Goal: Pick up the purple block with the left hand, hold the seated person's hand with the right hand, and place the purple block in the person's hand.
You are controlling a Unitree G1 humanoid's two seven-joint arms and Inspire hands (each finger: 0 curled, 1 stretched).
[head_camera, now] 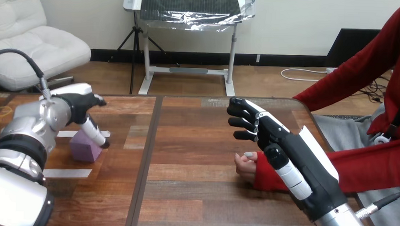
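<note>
Purple block [84, 150] under left robot hand [80, 106], grip unclear, right robot hand [275, 141] loose-fingered, beside person's hand [244, 166]

The left arm [24, 137] comes in over the left part of the table [197, 143], with the forearm turned inward. The left hand [80, 105] hangs low near the table's far left side. The right arm [342, 223] rises from the table's near right edge. The right hand [282, 141] stands above the table's right half, palm facing left, fingers [243, 112] loosely extended and holding nothing.
</note>
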